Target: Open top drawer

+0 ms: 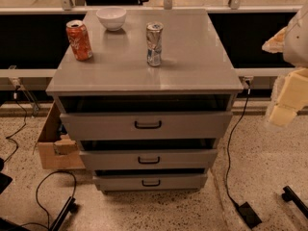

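Speckled floor [192, 211], claw [285, 113] right of top drawer [147, 125]

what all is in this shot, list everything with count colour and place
cabinet: 1, grey, centre, on the speckled floor
top drawer: 1, grey, black loop handle, widest front, uppermost
middle drawer: 1, grey, under the top one
bottom drawer: 1, grey, lowest
soda can: 1, orange, upright, cabinet top, back left
bowl: 1, white, cabinet top, back, right of the soda can
silver can: 1, silver, upright, middle of cabinet top
cardboard box: 1, brown, floor, left of cabinet
cables: at least 2, black, floor on both sides
power brick: 1, black, floor, lower right
gripper: 1, cream, right edge, higher than the top drawer, apart from it
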### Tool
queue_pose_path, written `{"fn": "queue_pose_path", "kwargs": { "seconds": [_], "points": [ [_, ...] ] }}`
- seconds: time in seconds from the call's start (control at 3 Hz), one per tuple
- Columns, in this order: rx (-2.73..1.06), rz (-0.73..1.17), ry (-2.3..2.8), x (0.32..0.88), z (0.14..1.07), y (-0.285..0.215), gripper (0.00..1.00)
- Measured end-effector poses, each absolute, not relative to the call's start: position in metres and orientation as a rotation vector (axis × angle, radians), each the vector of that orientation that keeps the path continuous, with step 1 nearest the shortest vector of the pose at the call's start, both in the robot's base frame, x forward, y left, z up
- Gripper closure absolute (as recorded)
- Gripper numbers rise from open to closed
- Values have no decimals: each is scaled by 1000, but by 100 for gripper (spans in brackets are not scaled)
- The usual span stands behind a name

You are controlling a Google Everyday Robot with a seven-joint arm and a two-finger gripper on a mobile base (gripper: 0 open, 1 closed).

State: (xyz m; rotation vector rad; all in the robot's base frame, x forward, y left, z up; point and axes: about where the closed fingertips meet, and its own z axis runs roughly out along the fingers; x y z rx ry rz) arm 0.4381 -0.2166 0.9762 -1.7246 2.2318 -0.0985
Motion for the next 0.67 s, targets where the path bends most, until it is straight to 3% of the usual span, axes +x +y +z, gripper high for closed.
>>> {"fn": "queue_pose_path", "kwargs": {
  "seconds": [0.67],
  "points": [
    [-1710,-79,2233,440,952,-213,0]
  ]
}}
